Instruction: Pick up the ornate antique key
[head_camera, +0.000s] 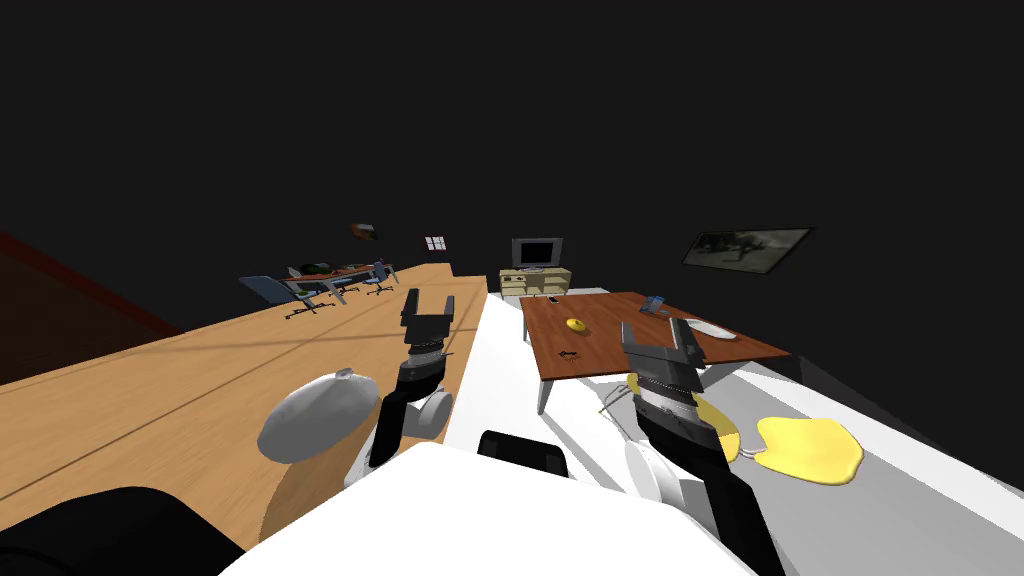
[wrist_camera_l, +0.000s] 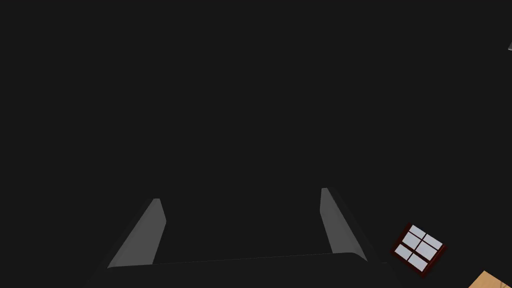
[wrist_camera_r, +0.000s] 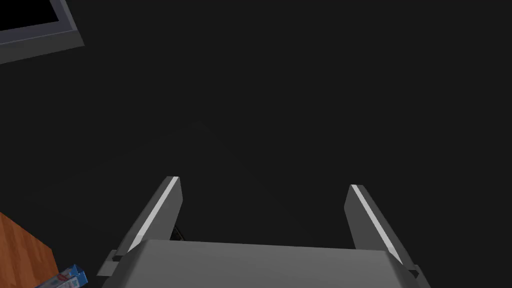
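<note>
- Broadly, you see a wood floor (head_camera: 200, 380) at 9 o'clock in the head view and a pale floor (head_camera: 500, 380) running up the middle.
- Your brown surface (head_camera: 610, 315) stands at 1 o'clock; one corner of it (wrist_camera_r: 20, 250) shows in the right wrist view.
- You have a yellow chair (head_camera: 810, 448) at 4 o'clock of the surface.
- A TV (head_camera: 537, 252) on a low stand sits at 11 o'clock, beyond the surface.
- Your right tool (head_camera: 655, 335) (wrist_camera_r: 263, 184) hangs above the surface's near side with its fingers wide apart and nothing between them.
- Your left tool (head_camera: 430, 303) (wrist_camera_l: 240, 195) is at 9 o'clock of the surface, also spread and empty.
- A blue box (head_camera: 655, 303) (wrist_camera_r: 65, 277) rests at the surface's far edge.
- A yellow round thing (head_camera: 575, 324) lies mid-surface.
- The key (head_camera: 570, 355), small and dark, lies on the surface near its front edge. It is at 6 o'clock of the yellow round thing and 9 o'clock of your right tool, apart from both.
</note>
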